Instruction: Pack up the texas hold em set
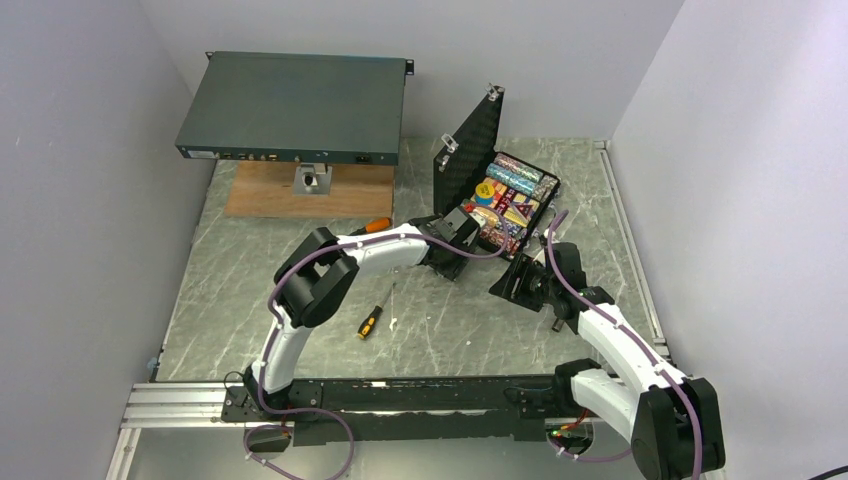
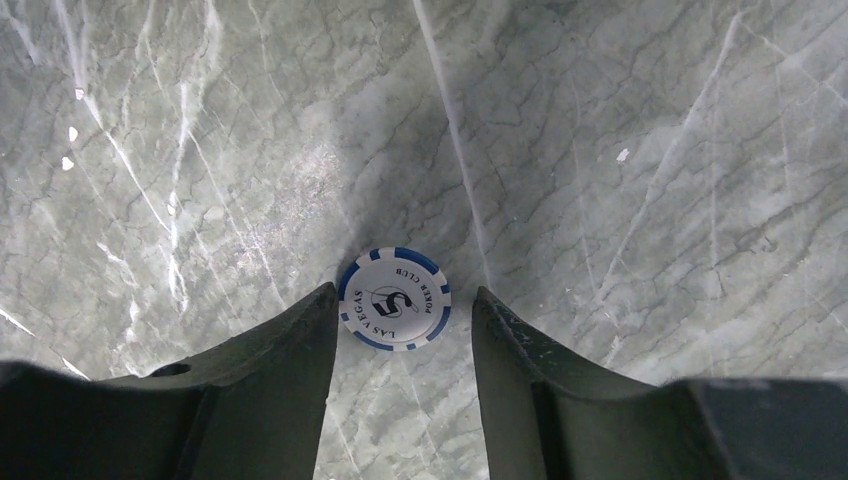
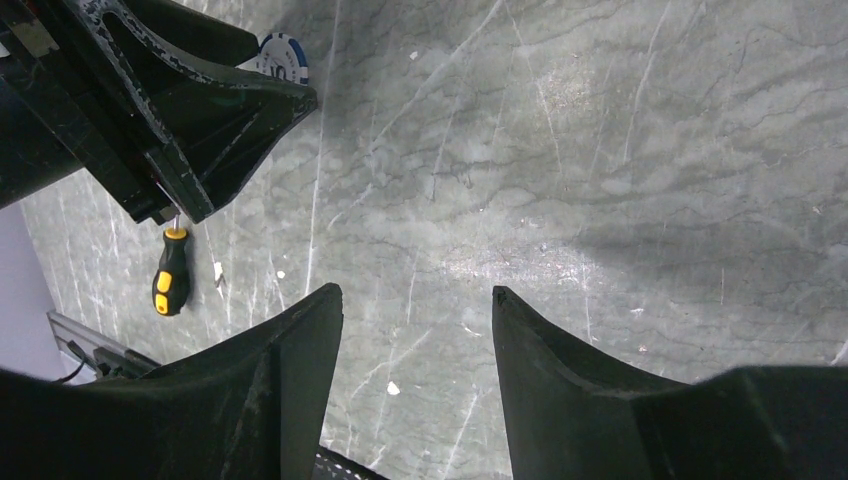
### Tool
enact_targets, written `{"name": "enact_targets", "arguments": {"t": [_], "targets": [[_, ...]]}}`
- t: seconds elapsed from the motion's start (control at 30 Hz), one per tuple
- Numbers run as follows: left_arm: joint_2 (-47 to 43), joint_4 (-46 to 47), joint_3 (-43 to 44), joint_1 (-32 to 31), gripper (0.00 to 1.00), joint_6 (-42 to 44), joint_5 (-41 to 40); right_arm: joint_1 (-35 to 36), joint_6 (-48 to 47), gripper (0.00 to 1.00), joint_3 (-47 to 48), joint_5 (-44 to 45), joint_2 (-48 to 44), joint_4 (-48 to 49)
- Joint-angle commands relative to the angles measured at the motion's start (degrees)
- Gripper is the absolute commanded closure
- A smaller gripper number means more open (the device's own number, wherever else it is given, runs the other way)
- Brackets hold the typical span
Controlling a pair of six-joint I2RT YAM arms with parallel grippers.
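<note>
We see the left gripper [image 2: 405,291] spread, one finger on either side of a white-and-blue chip [image 2: 394,298] lying flat on the table [image 1: 300,290]. The right gripper [image 3: 415,292] is spread above the table. The open case [image 1: 472,150] sits near the far right corner, lid upright

the top view looks down from high behind the arm bases and takes in the whole worktop [image 1: 300,330] to its far edge. each wrist view looks steeply down, close to the marble, between its own jaws. both wrist views share the white-and-blue chip [image 2: 394,298]. the right wrist and top views share the screwdriver [image 3: 171,272].
</note>
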Motion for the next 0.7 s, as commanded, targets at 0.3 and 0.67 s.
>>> {"name": "enact_targets", "arguments": {"t": [0.3,0.67], "targets": [[1.7,-1.4,-1.2,0.4,0.50,-0.2,0.7,-0.3,-0.6,0.41,1.1,0.4,-0.7,0.7],[-0.4,-2.1,-0.6,0.5,0.70,0.9,0.8,-0.3,-0.5,0.41,0.6,0.1,-0.7,1.0]]}}
